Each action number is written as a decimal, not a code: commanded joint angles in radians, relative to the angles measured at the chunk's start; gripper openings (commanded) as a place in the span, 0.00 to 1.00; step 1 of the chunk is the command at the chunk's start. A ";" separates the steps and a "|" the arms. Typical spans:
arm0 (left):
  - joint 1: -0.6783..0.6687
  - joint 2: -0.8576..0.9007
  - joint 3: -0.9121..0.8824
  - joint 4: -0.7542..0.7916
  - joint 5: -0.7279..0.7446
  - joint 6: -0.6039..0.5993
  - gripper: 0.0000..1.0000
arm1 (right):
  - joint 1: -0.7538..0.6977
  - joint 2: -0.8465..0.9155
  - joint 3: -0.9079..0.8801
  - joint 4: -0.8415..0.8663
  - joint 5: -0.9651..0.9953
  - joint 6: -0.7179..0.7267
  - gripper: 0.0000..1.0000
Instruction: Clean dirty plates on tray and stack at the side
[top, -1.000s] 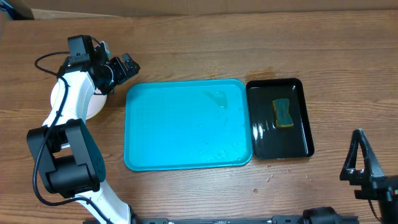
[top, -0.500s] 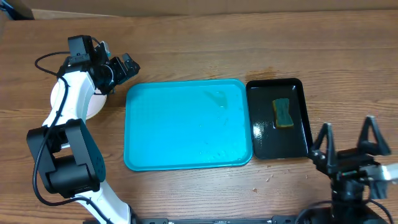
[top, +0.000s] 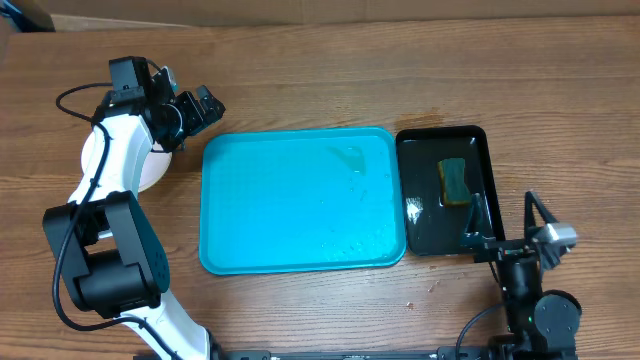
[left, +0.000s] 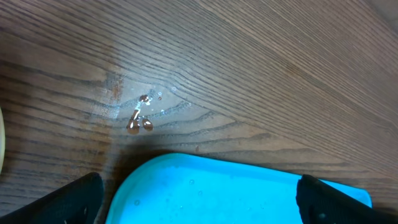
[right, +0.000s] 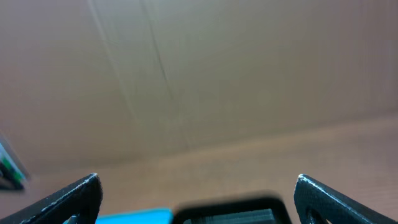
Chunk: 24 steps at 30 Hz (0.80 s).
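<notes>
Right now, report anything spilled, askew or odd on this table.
Small brownish drops sit in a wet patch on the wooden table, just off a corner of the turquoise tray, seen from the left wrist. The tray also carries water beads and streaks. Nothing looks askew or damaged.

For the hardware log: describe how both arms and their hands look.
The left arm has white links, bulky black joint housings and a looping black cable; the left hand is black. The right arm is black; the right hand has thin black triangular fingers.
</notes>
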 joint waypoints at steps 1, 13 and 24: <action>-0.006 -0.008 0.019 0.003 -0.003 0.022 1.00 | -0.003 -0.012 -0.011 -0.066 -0.010 -0.036 1.00; -0.006 -0.008 0.019 0.003 -0.003 0.022 1.00 | -0.003 -0.011 -0.011 -0.150 -0.006 -0.040 1.00; -0.006 -0.008 0.019 0.003 -0.003 0.022 1.00 | -0.003 -0.011 -0.011 -0.150 -0.006 -0.040 1.00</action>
